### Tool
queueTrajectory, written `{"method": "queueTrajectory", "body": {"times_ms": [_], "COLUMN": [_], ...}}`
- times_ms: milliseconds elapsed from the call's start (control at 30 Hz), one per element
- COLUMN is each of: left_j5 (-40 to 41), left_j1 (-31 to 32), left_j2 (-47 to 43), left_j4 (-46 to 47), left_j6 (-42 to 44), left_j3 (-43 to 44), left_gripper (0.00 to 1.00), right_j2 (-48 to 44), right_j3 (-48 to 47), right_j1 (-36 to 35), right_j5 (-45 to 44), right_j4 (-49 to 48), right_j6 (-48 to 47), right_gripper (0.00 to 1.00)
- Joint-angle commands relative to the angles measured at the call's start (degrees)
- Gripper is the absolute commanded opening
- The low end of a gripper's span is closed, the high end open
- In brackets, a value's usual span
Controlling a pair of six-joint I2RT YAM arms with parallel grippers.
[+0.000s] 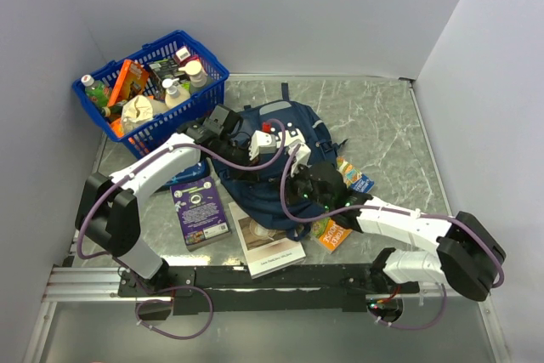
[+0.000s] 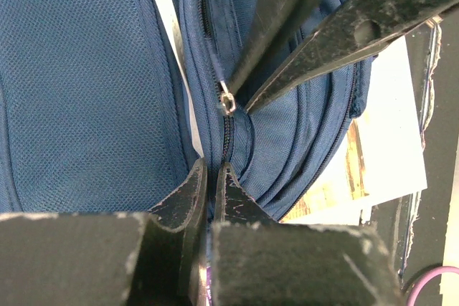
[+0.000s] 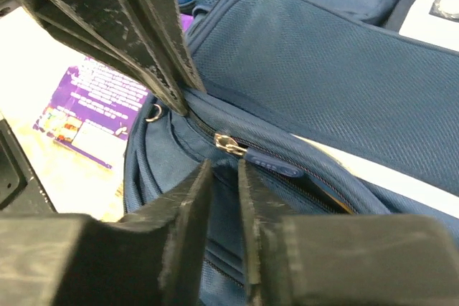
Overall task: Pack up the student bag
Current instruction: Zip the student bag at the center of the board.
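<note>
The student bag [image 1: 285,116] lies flat in the middle of the table [image 1: 382,125], and both pairs of fingers meet over its near edge, tip towards tip.

The left gripper [image 2: 211,180] is clenched, only a hairline showing between its fingers. The tips press on the zip seam where the bag's rounded edge rolls under. Whether a fold of cloth is pinched between them I cannot tell.

The right gripper [image 3: 224,170] is nearly closed, with a narrow gap between its fingers and nothing but bag cloth showing through it. The zip pull [image 3: 228,142] sits just beyond its tips, in line with the gap and between the two grippers. I cannot tell whether the tips touch it. Past the pull the zip teeth stand parted, running off to the right-hand finger's side.

There is very little room between the two sets of fingers; the pull fills only a small part of it.

Outward of the right gripper's left finger, the bag's curved edge overlaps a white book [image 1: 270,248], and a purple book [image 1: 201,210] lies flat just beyond that. Behind the right gripper's fingers, beside its wrist, an orange packet [image 1: 331,233] lies by the bag's corner.

Behind the left gripper, well back from its tips, a blue basket [image 1: 204,52] full of goods stands close to the wall.

Bare table lies open to the right of the bag and beyond its far end, up to the walls
</note>
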State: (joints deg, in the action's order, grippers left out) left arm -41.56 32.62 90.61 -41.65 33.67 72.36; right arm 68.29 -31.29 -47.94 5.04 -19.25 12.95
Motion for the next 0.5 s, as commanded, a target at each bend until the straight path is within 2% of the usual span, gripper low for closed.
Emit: {"method": "queueTrajectory", "body": {"times_ms": [0,33,100,133,467], "left_j5": [-6.43,-6.34,-6.25,-6.34,-6.25], "left_j1": [0.60,0.51,0.51,0.51,0.60], "left_j2": [-2.63,-2.63,-2.63,-2.63,-2.72], "left_j4": [1.22,1.22,1.31,1.31,0.69], "left_j6": [0.08,0.25,0.43,0.34,0.52], "left_j3": [0.94,0.94,0.86,0.86,1.47], "left_gripper": [0.01,0.01,0.01,0.01,0.01], "right_j2": [1.14,1.05,0.62,0.35,-2.73], "right_j3": [-4.04,-4.30,-4.66,-4.57,-4.22], "right_j1": [0.48,0.57,0.92,1.27,4.61], "right_j5": [1.81,1.73,1.55,1.29,-1.69], "right_j4": [1.48,2.19,3.25,4.29,9.65], "right_j6": [-1.08,-1.17,-1.26,-1.17,0.41], "right_gripper": [0.18,0.15,0.02,0.00,0.00]}}
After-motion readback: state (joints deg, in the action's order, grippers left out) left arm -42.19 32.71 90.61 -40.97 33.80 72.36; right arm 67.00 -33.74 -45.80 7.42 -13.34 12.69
